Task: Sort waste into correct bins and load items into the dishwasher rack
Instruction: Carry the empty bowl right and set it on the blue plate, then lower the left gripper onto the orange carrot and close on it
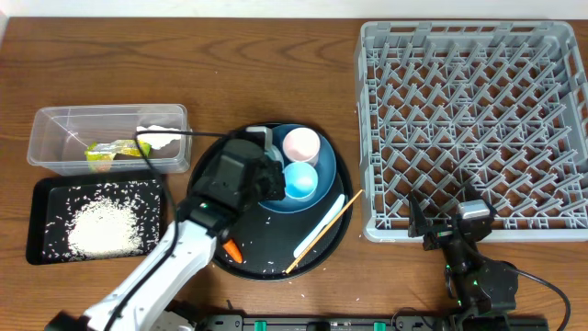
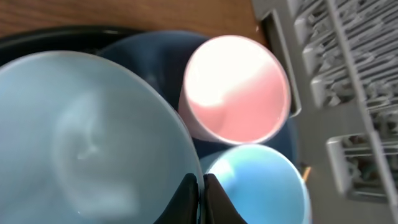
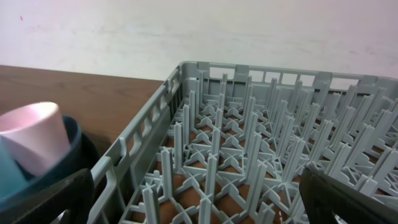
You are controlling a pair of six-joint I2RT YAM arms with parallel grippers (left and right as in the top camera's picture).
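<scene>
Left gripper [image 2: 200, 196] is pinching the pale-blue bowl [image 2: 81, 137] by the rim between its fingers.
Stiff, slick, probably light, so it is likely needing a firm rim hold; right gripper [image 1: 445, 217] is gaping empty.

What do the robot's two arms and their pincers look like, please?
The left arm has a white rounded link and a bulky black wrist, with a thin black cable looping off it; the left pincer has slim dark tips. The right arm is black with a silver-grey block, green lights and a trailing cable; the right pincer is dark too.
</scene>
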